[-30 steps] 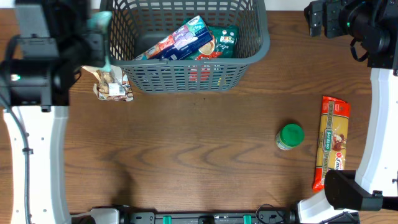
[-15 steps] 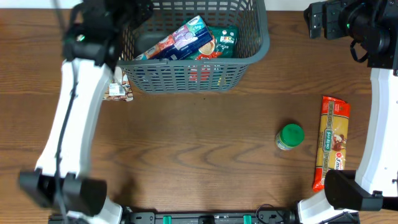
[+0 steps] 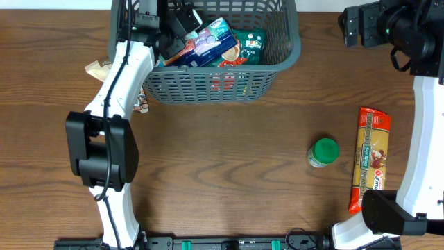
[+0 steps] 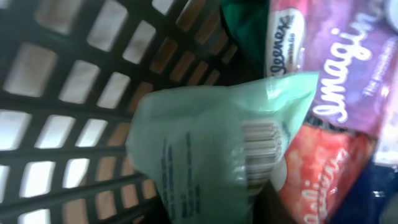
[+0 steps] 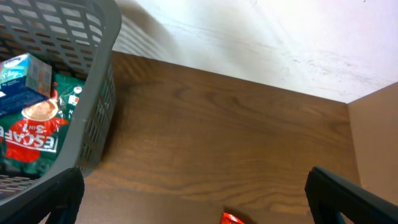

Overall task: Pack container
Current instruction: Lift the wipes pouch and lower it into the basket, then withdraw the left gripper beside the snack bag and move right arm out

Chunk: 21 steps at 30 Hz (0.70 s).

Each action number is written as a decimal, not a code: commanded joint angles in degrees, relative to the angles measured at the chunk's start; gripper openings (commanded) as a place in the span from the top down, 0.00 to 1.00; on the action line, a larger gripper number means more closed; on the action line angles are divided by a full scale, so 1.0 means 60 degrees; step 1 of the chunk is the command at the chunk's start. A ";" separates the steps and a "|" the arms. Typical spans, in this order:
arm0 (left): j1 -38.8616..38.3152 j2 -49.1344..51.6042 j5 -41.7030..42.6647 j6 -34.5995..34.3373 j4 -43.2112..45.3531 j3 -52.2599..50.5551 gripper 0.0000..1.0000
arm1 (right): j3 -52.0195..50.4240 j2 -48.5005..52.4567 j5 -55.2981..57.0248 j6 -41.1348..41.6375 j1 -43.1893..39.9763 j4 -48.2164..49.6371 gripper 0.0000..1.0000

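The container (image 3: 208,70) is a dark grey lattice basket at the top middle of the table; its wall also shows in the left wrist view (image 4: 74,74) and the right wrist view (image 5: 93,93). It holds several packets, among them a purple-and-blue one (image 3: 211,42) and a green one (image 3: 250,45). My left gripper (image 3: 177,28) is inside the basket at its left end, shut on a light green packet (image 4: 211,155) with a barcode. My right gripper (image 5: 193,199) is open and empty, up at the far right (image 3: 357,24).
A long red-and-yellow pasta packet (image 3: 371,156) lies at the right edge, its tip in the right wrist view (image 5: 233,218). A green-lidded jar (image 3: 323,152) stands to its left. A tan snack packet (image 3: 104,67) lies just left of the basket.
My left arm has swung from left of the basket over its rim and into it, carrying the light green packet. The right arm has not moved.
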 commanded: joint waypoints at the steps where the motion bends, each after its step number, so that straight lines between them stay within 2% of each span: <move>1: 0.0076 0.0237 0.0098 -0.0627 -0.0004 0.0091 0.56 | -0.0018 -0.0007 -0.0004 0.0146 -0.0157 -0.0036 0.01; 3: 0.0084 0.0270 0.0102 -0.1031 -0.0040 0.0091 0.35 | -0.0018 -0.0007 -0.0004 0.0146 -0.0157 -0.0036 0.01; 4: 0.0084 0.0255 0.0102 -0.1133 -0.0080 0.0091 0.32 | -0.0018 -0.0007 -0.0007 0.0146 -0.0157 -0.0036 0.01; 10: 0.0084 -0.0554 0.0095 -0.1275 -0.0801 0.0095 0.19 | -0.0018 -0.0007 -0.0007 0.0142 -0.0149 -0.0029 0.01; 12: 0.0073 -0.1246 0.0098 -0.1282 -0.1311 0.0095 0.19 | -0.0018 -0.0007 -0.0004 0.0142 -0.0149 0.0000 0.01; 15: 0.0073 -0.2404 0.0098 -0.1869 -0.1923 0.0095 0.19 | -0.0018 -0.0007 0.0000 0.0204 -0.0149 0.0106 0.01; 18: 0.0109 -0.3650 -0.0015 -0.2656 -0.2532 0.0095 0.18 | -0.0007 -0.0011 0.0976 0.1665 -0.0222 0.0514 0.01; 21: 0.0273 -0.4670 -0.0943 -0.4433 -0.3220 0.0091 0.11 | 0.0186 -0.0011 0.2444 0.3275 -0.0546 0.0736 0.01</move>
